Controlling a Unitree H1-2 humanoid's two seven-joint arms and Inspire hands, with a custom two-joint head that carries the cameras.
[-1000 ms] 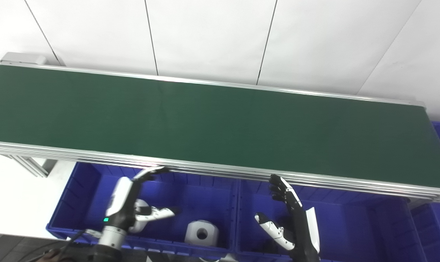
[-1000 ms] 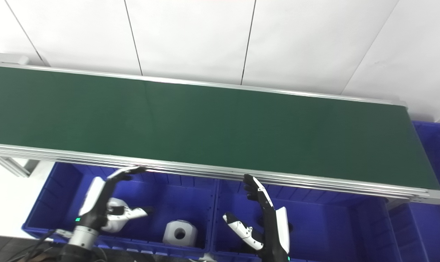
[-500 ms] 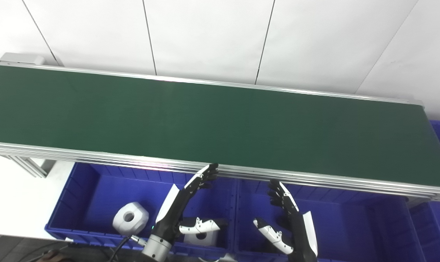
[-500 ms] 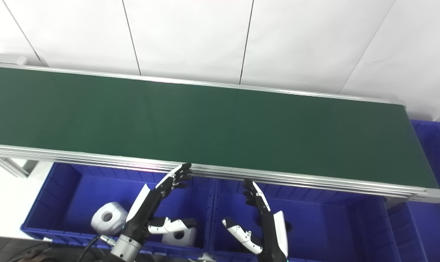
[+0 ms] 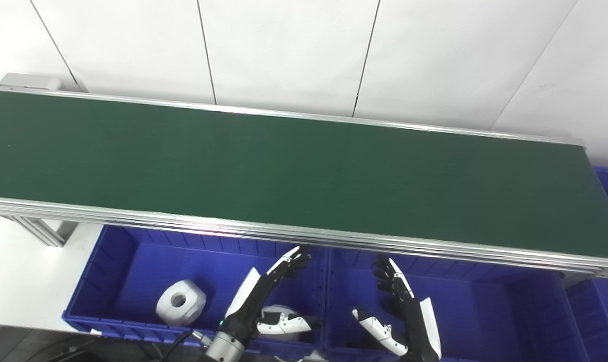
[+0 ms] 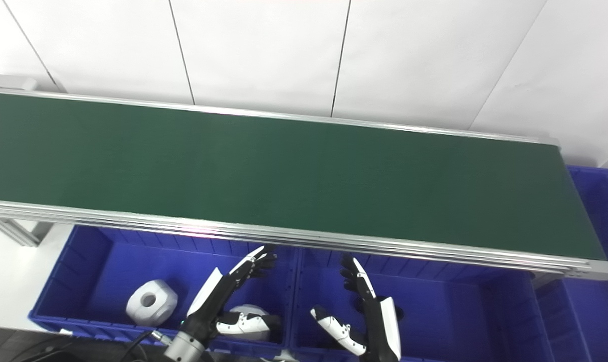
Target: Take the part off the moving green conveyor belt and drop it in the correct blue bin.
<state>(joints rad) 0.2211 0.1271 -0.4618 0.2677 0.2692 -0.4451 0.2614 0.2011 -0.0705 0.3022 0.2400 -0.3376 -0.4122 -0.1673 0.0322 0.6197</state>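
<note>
Belt bare, both hands open over the bins, two white parts in the left bin.

Left to right: left blue bin (image 5: 108, 261) holds a white part with a round hole (image 5: 180, 301) near its front-left. Second white part (image 6: 243, 311) sits by the front-right, mostly hidden behind the left hand's thumb. Left hand (image 5: 264, 299) hangs above that bin's right side, fingers straight and spread, holding nothing. Right hand (image 5: 402, 314) is over the middle blue bin (image 5: 485, 311), fingers apart, empty. Green conveyor belt (image 5: 304, 171) runs across above both bins. A third blue bin (image 6: 598, 201) is at the far right.
</note>
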